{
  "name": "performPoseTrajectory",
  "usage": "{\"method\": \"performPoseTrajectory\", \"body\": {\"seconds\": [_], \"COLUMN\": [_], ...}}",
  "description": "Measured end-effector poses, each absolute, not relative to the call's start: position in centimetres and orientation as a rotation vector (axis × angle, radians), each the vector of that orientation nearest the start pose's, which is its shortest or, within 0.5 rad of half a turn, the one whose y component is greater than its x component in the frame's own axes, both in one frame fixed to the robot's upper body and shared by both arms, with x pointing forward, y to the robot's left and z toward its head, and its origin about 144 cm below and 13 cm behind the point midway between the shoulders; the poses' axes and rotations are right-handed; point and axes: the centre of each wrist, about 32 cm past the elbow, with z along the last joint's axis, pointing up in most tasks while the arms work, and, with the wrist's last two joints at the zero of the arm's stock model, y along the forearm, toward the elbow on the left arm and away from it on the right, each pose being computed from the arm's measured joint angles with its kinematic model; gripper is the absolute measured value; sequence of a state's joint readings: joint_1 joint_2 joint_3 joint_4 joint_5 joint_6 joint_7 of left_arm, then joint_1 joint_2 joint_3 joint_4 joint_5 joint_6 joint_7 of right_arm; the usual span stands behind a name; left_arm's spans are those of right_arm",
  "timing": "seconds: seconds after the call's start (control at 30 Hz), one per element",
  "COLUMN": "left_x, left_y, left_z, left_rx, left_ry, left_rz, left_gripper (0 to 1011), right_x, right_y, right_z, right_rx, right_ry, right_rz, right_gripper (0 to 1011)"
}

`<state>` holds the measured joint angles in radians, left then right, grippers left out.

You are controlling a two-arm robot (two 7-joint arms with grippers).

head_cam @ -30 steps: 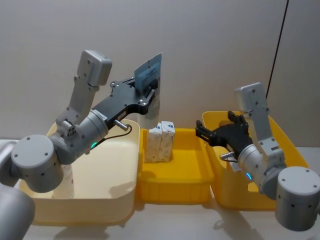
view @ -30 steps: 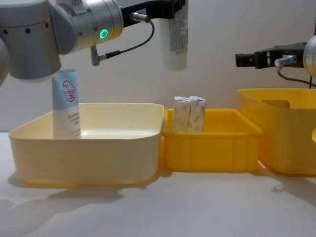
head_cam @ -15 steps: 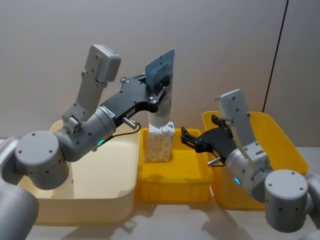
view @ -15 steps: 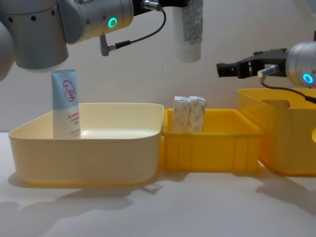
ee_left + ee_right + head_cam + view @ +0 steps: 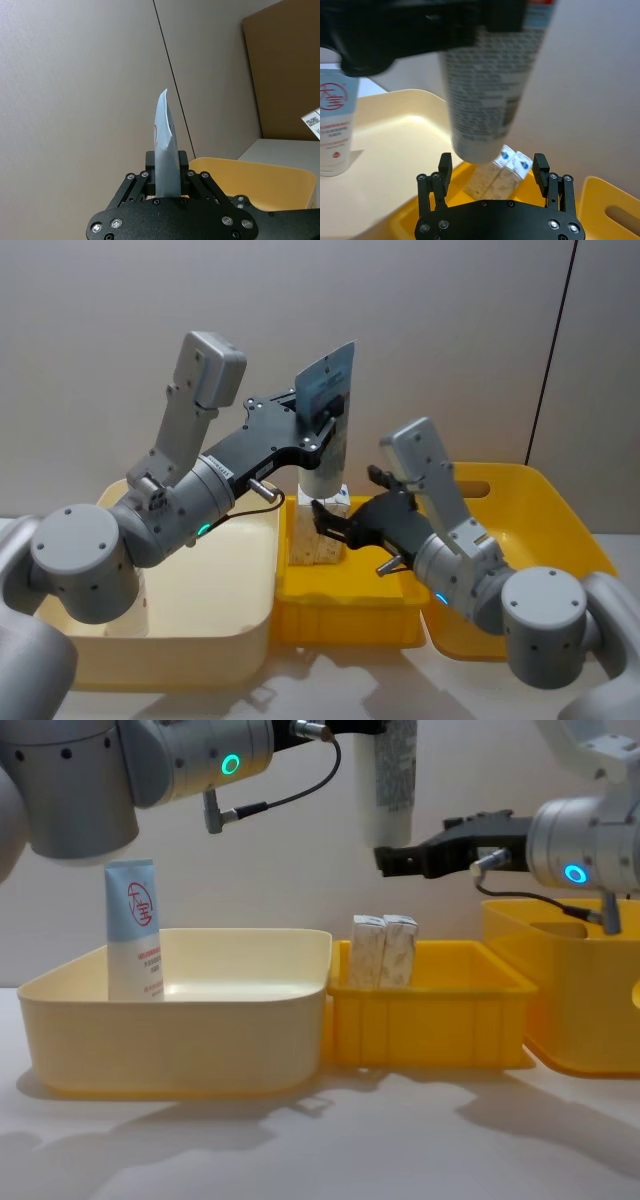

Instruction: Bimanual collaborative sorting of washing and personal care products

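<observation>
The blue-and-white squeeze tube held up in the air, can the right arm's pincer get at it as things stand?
Probably yes: the right pincer is open, close by the cap end of the pale blue-and-white squeeze tube, with nothing between; the left pincer grips it higher up.

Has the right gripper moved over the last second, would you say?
Yes. The right gripper swung left, from above the big yellow bin to above the middle yellow bin, beneath the tube.
</observation>
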<state>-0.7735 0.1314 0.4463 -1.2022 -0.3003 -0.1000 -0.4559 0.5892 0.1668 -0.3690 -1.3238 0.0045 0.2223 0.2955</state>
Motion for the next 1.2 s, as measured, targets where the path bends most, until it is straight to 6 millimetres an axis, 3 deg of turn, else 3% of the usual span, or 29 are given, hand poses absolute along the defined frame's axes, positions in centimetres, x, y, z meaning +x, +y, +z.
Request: {"method": "performPoseTrajectory", "body": {"seconds": [0.4,1.07,1.2], "left_x": [62.5,62.3,62.3], "left_y": [15.1,15.4,15.4], "left_z": [132.7,132.5,132.5], "left_rx": [-0.185,-0.174,-0.174], "left_ry": [-0.374,-0.365,-0.366], "left_rz": [0.739,0.752,0.754], "left_gripper": [240,240,239], "right_x": [60.2,60.5,60.6], "right_y": [-16.8,-16.0,-15.9], "right_z": [129.5,131.1,131.2], "right_rx": [-0.207,-0.172,-0.169], "right_ry": [-0.305,-0.31,-0.304], "right_rz": [-0.886,-0.864,-0.862], "right_gripper": [1001,1001,935]}}
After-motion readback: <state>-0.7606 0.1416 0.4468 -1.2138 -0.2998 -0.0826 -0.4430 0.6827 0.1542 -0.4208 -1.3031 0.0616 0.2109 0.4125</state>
